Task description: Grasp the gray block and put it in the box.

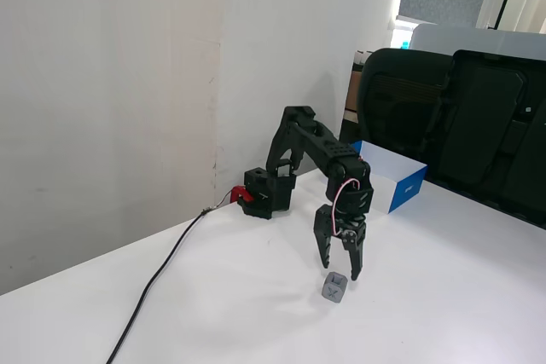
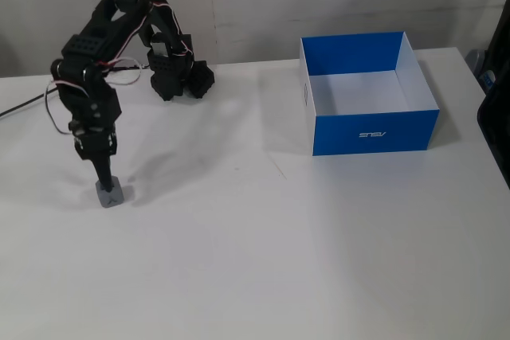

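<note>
Fixed view from the side: gripper [image 1: 339,274] points down with its fingers spread apart, tips just above the gray block [image 1: 334,288], which sits on the white table [image 1: 444,296]. The box [image 1: 394,178] is at 1 o'clock from the block, well apart.

Fixed view from above: gripper [image 2: 104,180] at the block's [image 2: 111,193] top, contact unclear. Box [image 2: 374,131] at 2 o'clock, far right.
</note>
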Motion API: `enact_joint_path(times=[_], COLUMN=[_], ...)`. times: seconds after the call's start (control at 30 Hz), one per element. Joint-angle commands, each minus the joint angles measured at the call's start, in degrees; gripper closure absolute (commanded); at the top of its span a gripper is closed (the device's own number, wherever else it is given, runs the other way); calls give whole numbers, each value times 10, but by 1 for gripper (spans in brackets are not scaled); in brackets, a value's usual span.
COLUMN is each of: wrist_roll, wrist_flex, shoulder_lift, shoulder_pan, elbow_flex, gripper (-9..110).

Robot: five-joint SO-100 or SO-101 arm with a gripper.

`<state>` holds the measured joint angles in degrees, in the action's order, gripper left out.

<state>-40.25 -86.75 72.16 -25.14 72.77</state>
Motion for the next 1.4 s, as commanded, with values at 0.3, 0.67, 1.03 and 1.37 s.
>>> enact_joint_path(times=[0.3,0.67,1.03,1.37], wrist_roll=[6,4,5,6], wrist_flex=[5,4,5,-17], shoulder_lift=[-23,-52,-76,-88], shoulder_pan=[-5,-10,-11,-11], elbow_flex=[-60,-78,-91,-127], gripper=[76,77,80,92])
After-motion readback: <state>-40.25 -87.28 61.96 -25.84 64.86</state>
